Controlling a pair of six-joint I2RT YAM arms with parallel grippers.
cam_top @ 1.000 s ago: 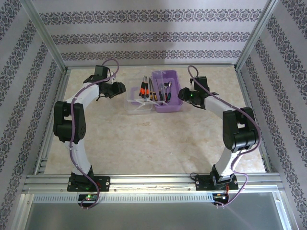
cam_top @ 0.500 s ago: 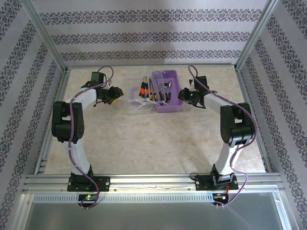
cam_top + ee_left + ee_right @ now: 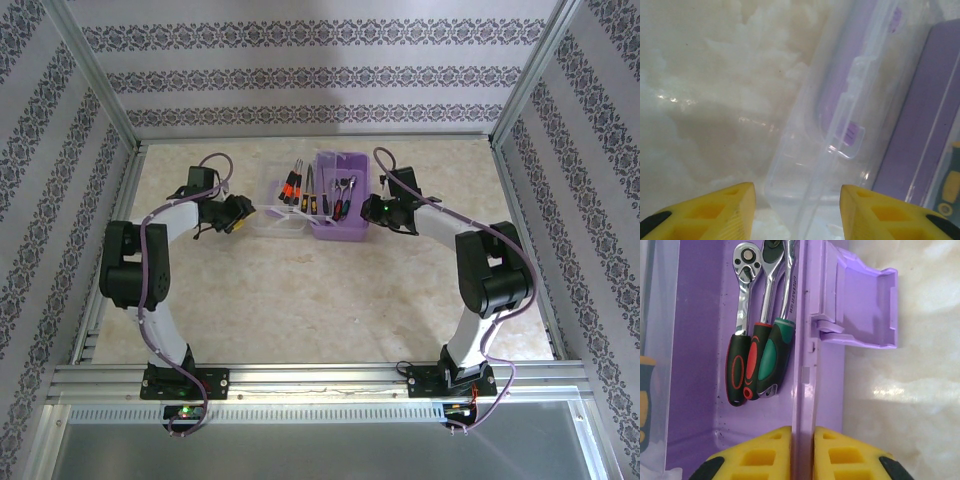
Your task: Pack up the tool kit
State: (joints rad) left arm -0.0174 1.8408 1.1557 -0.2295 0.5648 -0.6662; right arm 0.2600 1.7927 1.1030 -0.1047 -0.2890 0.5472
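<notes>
The purple tool box (image 3: 342, 233) stands at the back middle of the table, its clear lid (image 3: 268, 222) lying open to its left. Orange-handled screwdrivers (image 3: 292, 187) rest over the lid side. Ratchet wrenches (image 3: 758, 360) with black, red and green handles lie inside the box. My right gripper (image 3: 803, 450) is shut on the box's right wall (image 3: 805, 340), one finger inside and one outside. My left gripper (image 3: 797, 210) is open, its yellow fingers on either side of the clear lid's (image 3: 810, 165) near corner without touching it.
A purple latch flap (image 3: 860, 310) sticks out from the box's right wall. A yellow-and-black screwdriver handle (image 3: 644, 400) shows at the box's left side. Bare marbled table (image 3: 320, 300) lies in front of the box. Aluminium frame rails (image 3: 110, 230) bound the table.
The right gripper has shifted the box and lid a little to the left and turned them. The left gripper has come down and nearer, up to the clear lid's left edge.
</notes>
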